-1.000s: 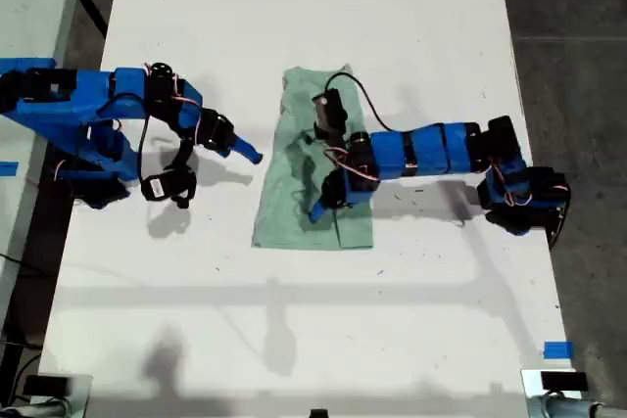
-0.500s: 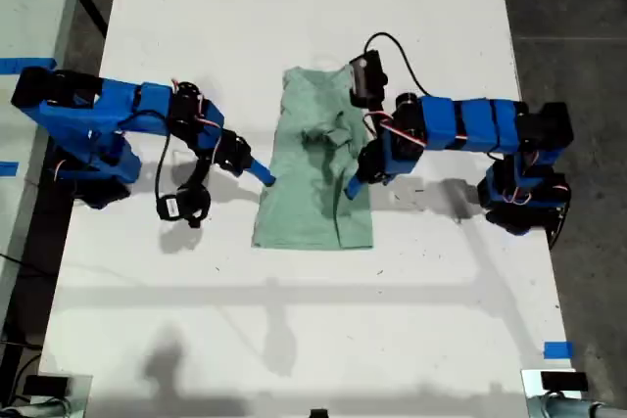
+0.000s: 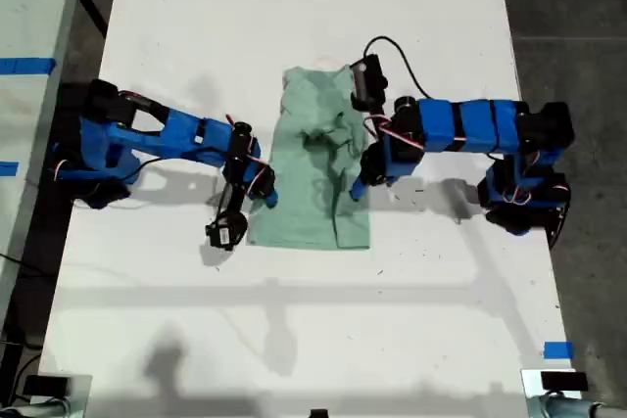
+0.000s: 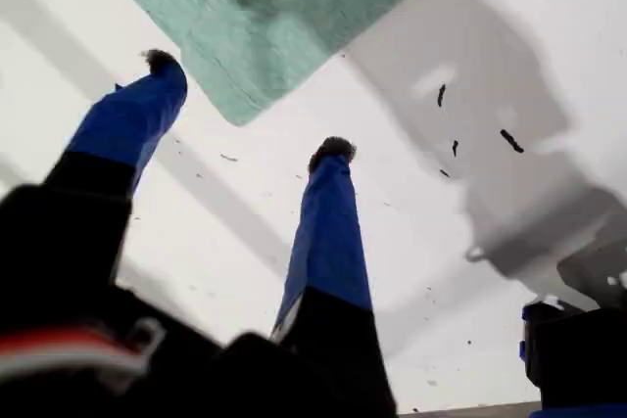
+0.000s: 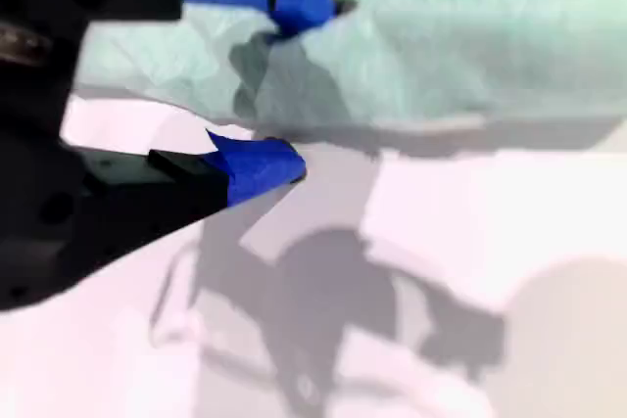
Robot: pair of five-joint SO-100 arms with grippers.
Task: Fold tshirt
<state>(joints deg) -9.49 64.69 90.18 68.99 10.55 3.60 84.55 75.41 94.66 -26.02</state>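
Risk: a missed pinch leaves the fold uneven

On the white table (image 3: 294,340) the pale green tshirt (image 3: 306,205) lies in the middle, partly folded and rumpled near its centre. My second gripper (image 5: 313,85) is spread across the edge on the exterior view's right, one finger over cloth, one on the table, so closing may catch only one layer. My first gripper (image 4: 245,105) gapes empty just short of a shirt corner and could shove it instead.

We are two arms (image 3: 167,134) of bright blue plastic links joined by black motor blocks, with thin red, white and black cables (image 3: 387,51) looping outside. Our fingers (image 4: 328,232) are blue with dark tips.
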